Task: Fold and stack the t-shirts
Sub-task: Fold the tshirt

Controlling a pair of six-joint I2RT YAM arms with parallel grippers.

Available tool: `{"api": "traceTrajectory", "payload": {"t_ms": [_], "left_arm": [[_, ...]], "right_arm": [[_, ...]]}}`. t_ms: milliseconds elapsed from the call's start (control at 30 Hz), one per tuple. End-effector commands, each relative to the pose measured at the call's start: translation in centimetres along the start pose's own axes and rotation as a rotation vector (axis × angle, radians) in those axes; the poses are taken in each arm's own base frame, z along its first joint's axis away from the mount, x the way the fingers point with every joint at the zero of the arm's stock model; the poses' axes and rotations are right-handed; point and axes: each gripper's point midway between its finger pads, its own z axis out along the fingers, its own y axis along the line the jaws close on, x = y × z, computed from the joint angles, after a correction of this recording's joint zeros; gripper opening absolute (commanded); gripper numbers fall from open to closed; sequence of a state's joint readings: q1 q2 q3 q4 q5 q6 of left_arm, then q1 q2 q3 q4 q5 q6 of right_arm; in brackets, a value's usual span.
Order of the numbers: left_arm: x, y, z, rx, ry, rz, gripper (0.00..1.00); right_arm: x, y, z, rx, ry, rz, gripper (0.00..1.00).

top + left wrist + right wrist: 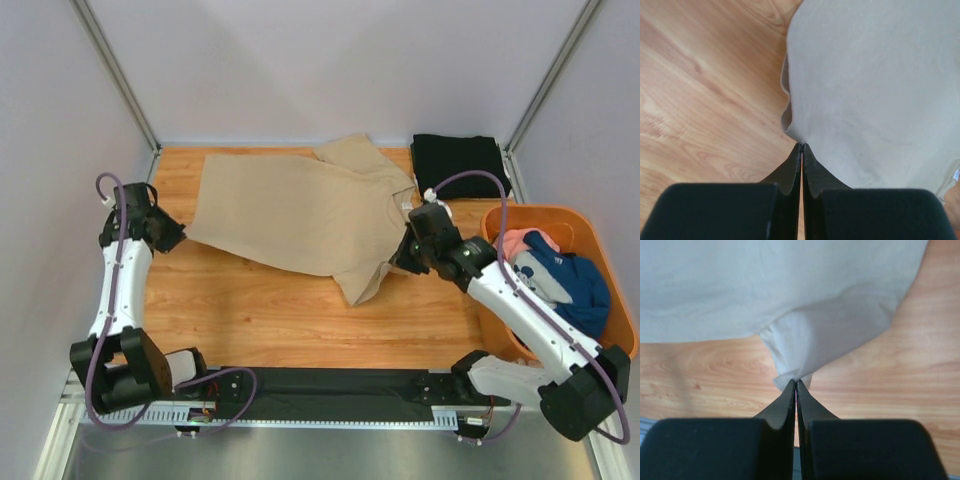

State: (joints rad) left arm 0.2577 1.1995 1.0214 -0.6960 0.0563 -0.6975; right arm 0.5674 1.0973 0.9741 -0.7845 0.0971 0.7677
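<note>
Item: large plain tan cloth t-shirt (300,215), near edge lifted off light wooden tabletop (260,310), the rest lying spread on it. Held at two points: my left gripper (801,146) is pinched tight on the near hem corner, and my right gripper (796,383) is pinched tight on a tuck of cloth by the near sleeve.
Orientation: the long axis runs from one pair of fingers to the other, hem at my left, collar towards my right. The body lies beyond both fingertips.
Judgement: the coming fold turns on carrying this near edge over to the far one, with both arms equally placed.
Other stock: folded black cloth t-shirt (458,165) beyond my right fingers; pink cloth t-shirt (515,240) and blue cloth t-shirt (575,285) bundled in orange plastic tub (535,209), outboard of my right fingers.
Not determinable: how many layers each pinch takes; any print on the blue one.
</note>
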Motion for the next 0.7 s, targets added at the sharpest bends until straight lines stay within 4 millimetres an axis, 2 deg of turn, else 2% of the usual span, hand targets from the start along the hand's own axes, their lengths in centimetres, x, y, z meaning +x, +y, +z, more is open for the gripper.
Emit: {"api": "traceTrajectory", "payload": {"t_ms": [0, 33, 67, 100, 133, 167, 200, 233, 267, 333, 400, 433, 500, 667], "left_arm": [[-0.9, -1.2, 0.8, 0.021, 0.043, 0.037, 0.00], [-0.8, -1.1, 1.8, 0.003, 0.070, 0.035, 0.00], [-1.3, -1.5, 2.0, 0.005, 0.068, 0.035, 0.00], [-1.3, -1.2, 3.1, -0.016, 0.090, 0.031, 0.00], [-1.3, -1.3, 3.6, -0.021, 0.101, 0.031, 0.00], [-1.9, -1.7, 3.9, -0.021, 0.098, 0.032, 0.00], [-1.6, -1.6, 5.1, -0.036, 0.126, 0.029, 0.00], [-1.7, -1.7, 5.5, -0.037, 0.135, 0.028, 0.00], [-2.2, -2.1, 5.9, -0.033, 0.135, 0.028, 0.00], [-2.0, -2.1, 7.1, -0.043, 0.167, 0.021, 0.00], [-2.1, -2.1, 8.1, -0.058, 0.181, 0.007, 0.00], [-2.6, -2.4, 8.4, -0.057, 0.174, 0.007, 0.00], [-2.6, -2.1, 9.5, -0.081, 0.189, 0.004, 0.00], [-3.5, -2.7, 10.9, -0.098, 0.207, -0.003, 0.00]], "right_arm": [[-4.3, 1.4, 0.1, 0.004, -0.067, -0.050, 0.00], [-5.3, 1.0, 1.1, 0.031, -0.060, -0.039, 0.00], [-6.7, 1.9, 0.9, 0.010, -0.074, -0.036, 0.00], [-7.9, 1.7, 1.2, 0.019, -0.086, -0.029, 0.00], [-8.5, 1.5, 2.3, 0.039, -0.070, -0.026, 0.00], [-9.2, 1.7, 2.6, 0.033, -0.069, -0.025, 0.00], [-11.1, 2.1, 2.4, 0.023, -0.099, -0.023, 0.00], [-11.5, 1.9, 3.6, 0.041, -0.080, -0.025, 0.00], [-12.8, 2.8, 3.5, 0.018, -0.096, -0.027, 0.00], [-13.7, 2.2, 5.2, 0.042, -0.074, -0.022, 0.00], [-15.2, 2.5, 5.9, 0.040, -0.083, -0.019, 0.00], [-15.2, 2.1, 7.2, 0.057, -0.062, -0.021, 0.00], [-15.7, 2.2, 8.1, 0.044, -0.042, -0.015, 0.00], [-18.5, 2.1, 11.0, 0.051, -0.031, -0.001, 0.00]]}}
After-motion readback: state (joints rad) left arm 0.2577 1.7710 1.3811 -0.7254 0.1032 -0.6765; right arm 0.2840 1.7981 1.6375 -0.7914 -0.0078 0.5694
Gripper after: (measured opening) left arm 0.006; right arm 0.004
